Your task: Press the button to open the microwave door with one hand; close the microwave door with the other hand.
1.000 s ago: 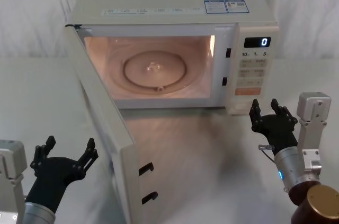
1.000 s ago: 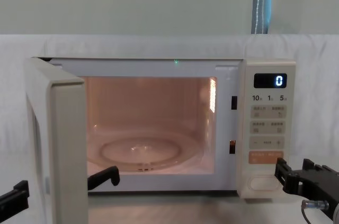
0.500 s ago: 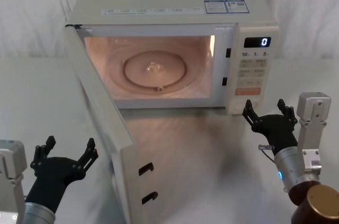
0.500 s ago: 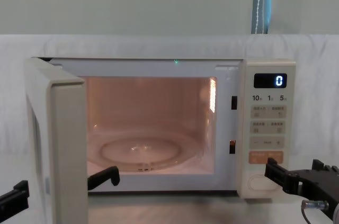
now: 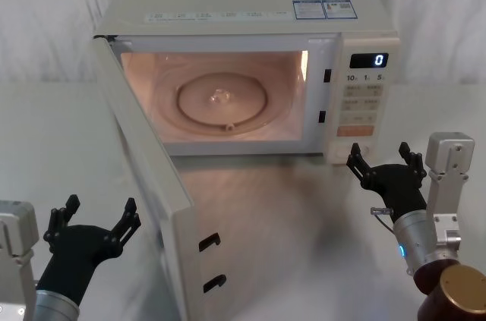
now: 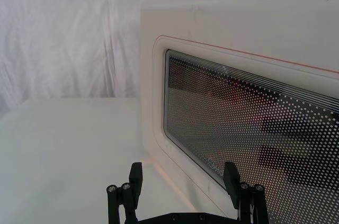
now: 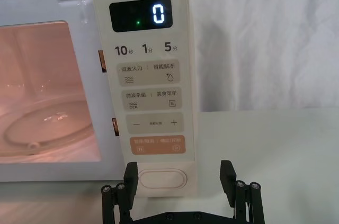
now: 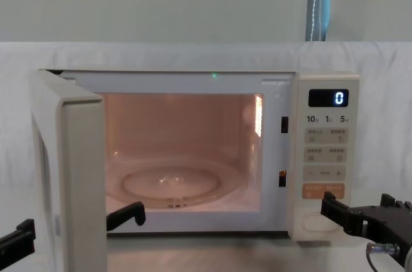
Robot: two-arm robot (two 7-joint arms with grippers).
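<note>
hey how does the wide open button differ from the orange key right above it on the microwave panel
The button is cream, matching the panel, while the orange key stands out in colour. The button is blank; the orange key carries small printed labels. The button is a rounded pill at the panel's very bottom, and the orange key is a flatter rectangle above it. Both are wide keys on the microwave control panel.

Looks like a lab or robot test cell, not a home kitchen. White cloth draped as backdrop behind and to both sides. Plain pale wall above the drape. Single microwave set alone on the bare surface, cavity lit, display reading "0".
</note>
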